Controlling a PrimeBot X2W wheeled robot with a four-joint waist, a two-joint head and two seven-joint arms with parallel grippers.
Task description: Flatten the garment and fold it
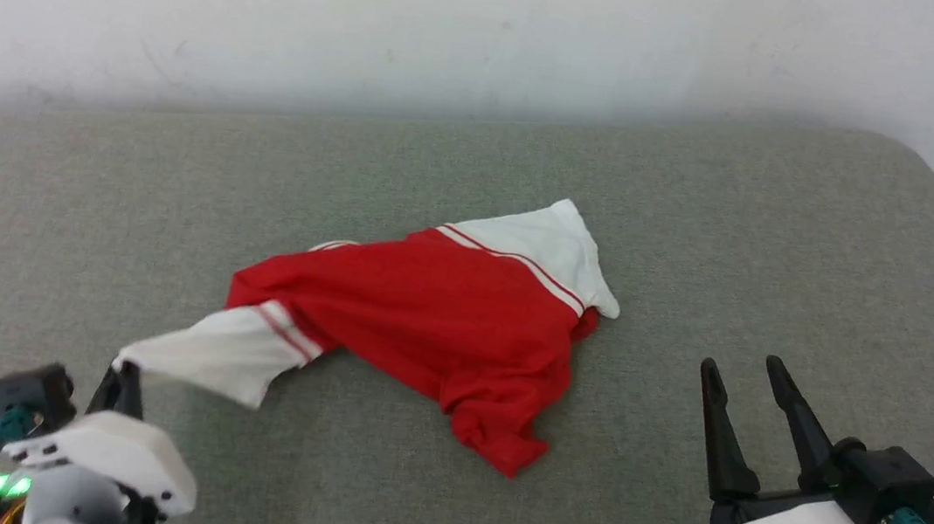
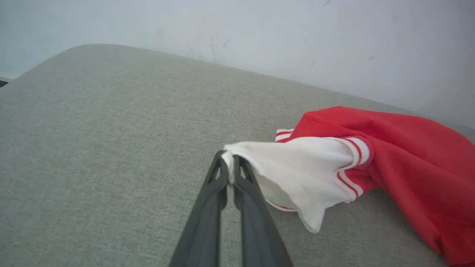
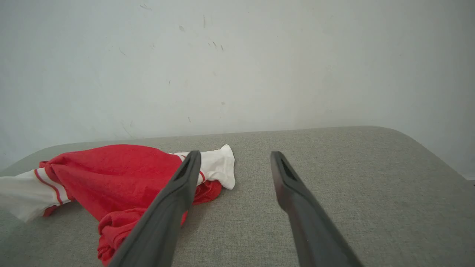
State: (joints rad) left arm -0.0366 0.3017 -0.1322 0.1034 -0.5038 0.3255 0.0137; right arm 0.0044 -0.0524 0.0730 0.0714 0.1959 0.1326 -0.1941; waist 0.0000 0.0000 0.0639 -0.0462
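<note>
Jaws of the left gripper (image 2: 231, 163): pressed together, pinching the cuff edge of the near white sleeve (image 2: 297, 167) of the garment (image 2: 408, 148). That sleeve is stretched out from the red body toward the gripper, and its pinched end looks slightly raised off the tabletop (image 2: 92, 148).

Jaws of the right gripper (image 1: 742, 368): spread wide, holding nothing. It hovers over bare tabletop, well apart from the cloth and to its right in the head view.

Garment position: near the middle of the grey-green, fabric-covered tabletop, with the red body bunched and wrinkled. The far white sleeve (image 1: 547, 249) lies flat at the far right end. Red-and-white striped trim (image 1: 288, 331) marks the join between each sleeve and the body. The red hem (image 1: 499, 441) is crumpled into a point toward the robot.

Background: pale scuffed wall (image 1: 458, 32) directly behind the tabletop.
</note>
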